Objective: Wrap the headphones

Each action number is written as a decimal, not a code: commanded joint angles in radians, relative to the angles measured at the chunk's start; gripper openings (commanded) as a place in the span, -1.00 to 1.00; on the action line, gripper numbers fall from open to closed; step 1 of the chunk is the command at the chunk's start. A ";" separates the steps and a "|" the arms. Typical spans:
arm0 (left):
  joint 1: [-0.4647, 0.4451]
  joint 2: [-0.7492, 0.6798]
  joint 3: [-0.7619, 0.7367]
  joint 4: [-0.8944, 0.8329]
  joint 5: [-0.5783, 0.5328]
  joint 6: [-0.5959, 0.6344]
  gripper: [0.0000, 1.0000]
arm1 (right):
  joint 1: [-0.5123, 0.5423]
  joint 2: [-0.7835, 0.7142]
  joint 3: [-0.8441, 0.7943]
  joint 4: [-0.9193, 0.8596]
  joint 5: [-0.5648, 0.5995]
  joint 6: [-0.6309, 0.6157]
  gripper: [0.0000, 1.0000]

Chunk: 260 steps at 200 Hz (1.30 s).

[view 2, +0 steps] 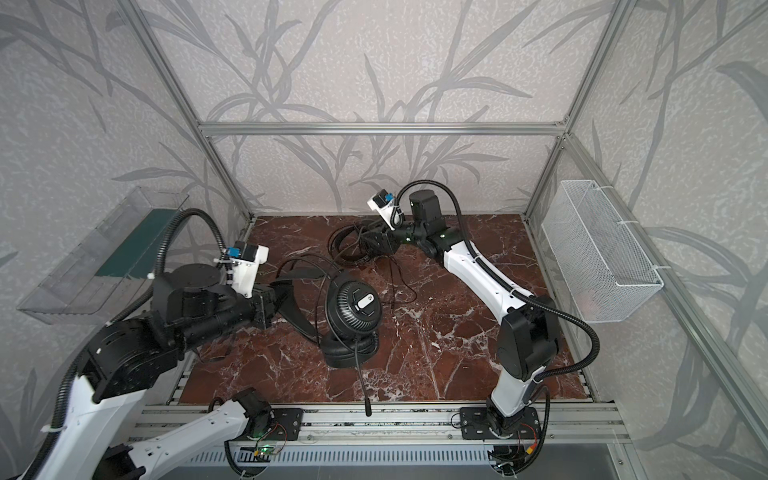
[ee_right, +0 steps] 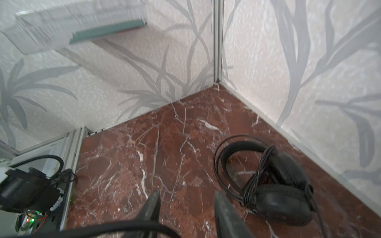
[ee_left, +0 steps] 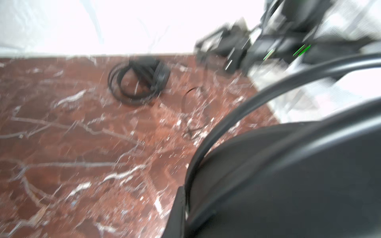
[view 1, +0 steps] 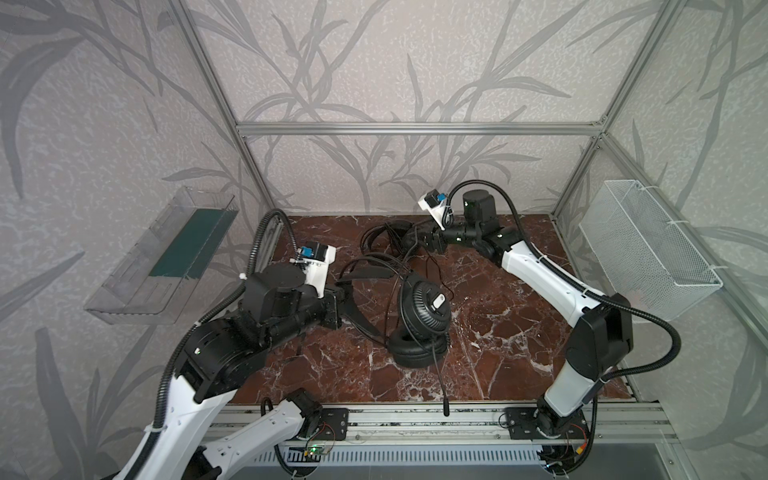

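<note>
Two black headphones are at the red marble table (view 1: 519, 332). One headset (view 1: 424, 309) (view 2: 355, 307) is held up above mid-table with its earcups stacked, its mic boom (view 1: 441, 382) reaching past the front edge and its thin cable (view 1: 434, 270) trailing loose toward the back. My left gripper (view 1: 344, 296) (view 2: 281, 293) is shut on its headband (ee_left: 288, 175), which fills the lower right of the blurred left wrist view. The other headset (view 1: 386, 241) (ee_right: 284, 197) lies at the back with cable wound around it. Beside it, my right gripper (ee_right: 186, 195) (view 1: 415, 240) stands open with only bare table between its fingertips.
A clear plastic bin (view 1: 166, 257) hangs on the left wall and a white wire basket (view 1: 648, 249) on the right wall. An aluminium rail (view 1: 415, 419) runs along the table's front. The back wall stands close behind the right gripper.
</note>
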 commanded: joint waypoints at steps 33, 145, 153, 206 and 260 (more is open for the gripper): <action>-0.004 0.112 0.304 -0.043 0.017 -0.121 -1.00 | 0.023 0.027 -0.144 0.423 -0.046 0.156 -0.05; -0.004 0.264 0.534 -0.163 -0.143 -0.153 -1.00 | 0.213 -0.370 -0.735 0.942 0.170 0.270 0.03; -0.004 0.268 0.540 -0.164 -0.141 -0.153 -1.00 | 0.241 -0.434 -0.796 0.959 0.209 0.277 0.09; -0.004 0.320 0.592 -0.180 -0.142 -0.189 -1.00 | 0.440 -0.533 -0.800 0.847 0.336 0.253 0.23; -0.003 0.361 0.647 -0.183 -0.131 -0.212 -1.00 | 0.435 -0.338 -0.770 1.038 0.449 0.222 -0.04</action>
